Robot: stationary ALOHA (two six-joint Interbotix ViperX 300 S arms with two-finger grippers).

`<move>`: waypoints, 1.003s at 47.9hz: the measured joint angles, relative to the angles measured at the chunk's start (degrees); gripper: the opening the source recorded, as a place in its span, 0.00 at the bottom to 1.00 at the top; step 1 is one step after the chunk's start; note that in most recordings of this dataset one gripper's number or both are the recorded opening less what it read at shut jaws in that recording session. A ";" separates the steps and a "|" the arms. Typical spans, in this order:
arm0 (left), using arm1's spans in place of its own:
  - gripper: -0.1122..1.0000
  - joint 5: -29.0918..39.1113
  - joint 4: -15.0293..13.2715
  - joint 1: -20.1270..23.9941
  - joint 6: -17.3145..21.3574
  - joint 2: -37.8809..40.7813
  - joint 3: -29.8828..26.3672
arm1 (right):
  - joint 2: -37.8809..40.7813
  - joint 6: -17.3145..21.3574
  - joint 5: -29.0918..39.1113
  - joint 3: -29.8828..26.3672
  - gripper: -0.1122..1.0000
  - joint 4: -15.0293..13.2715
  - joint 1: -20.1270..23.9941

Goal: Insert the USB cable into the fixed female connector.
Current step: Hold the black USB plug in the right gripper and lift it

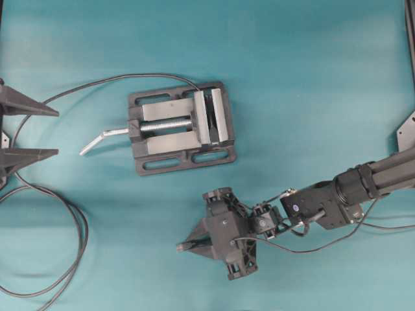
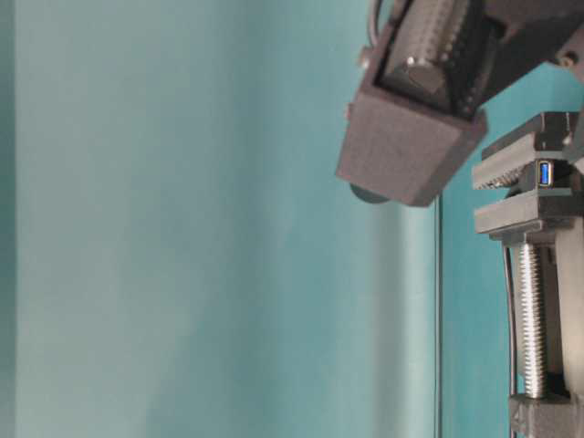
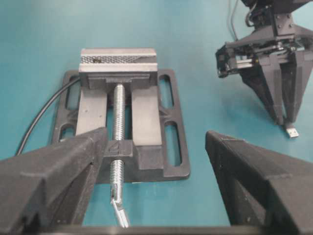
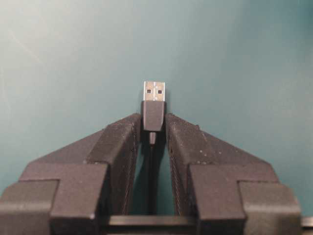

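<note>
Two arms share the teal tabletop, but only the right gripper carries anything: its fingers are clamped on the small black plug of the thin dark grey USB cable, short metal tip jutting forward along the fingers' own axis. The fixed female connector, a tiny blue-mouthed socket, sits pinched in the black bench vise, up and to the left of that gripper in the overhead view. The left gripper idles at the left edge with its fingers spread, holding nothing. The right arm is clearly the nearer; judging by this, the plug's long axis must be turned toward the socket mouth before any push
</note>
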 measured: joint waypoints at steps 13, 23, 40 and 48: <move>0.96 0.00 -0.09 0.00 -0.09 0.00 -0.09 | -2.02 0.00 6.33 -0.26 0.30 0.09 0.26; 0.96 -0.09 -0.09 0.00 -1.05 0.00 0.44 | -2.90 0.09 7.73 -0.18 0.30 4.39 0.26; 0.96 0.00 -0.09 0.00 -2.02 0.00 0.70 | -2.99 -0.18 7.21 -0.09 0.30 11.95 0.44; 0.96 0.00 0.00 0.00 -2.29 0.00 1.23 | -2.99 -0.70 5.54 0.35 0.30 16.70 0.53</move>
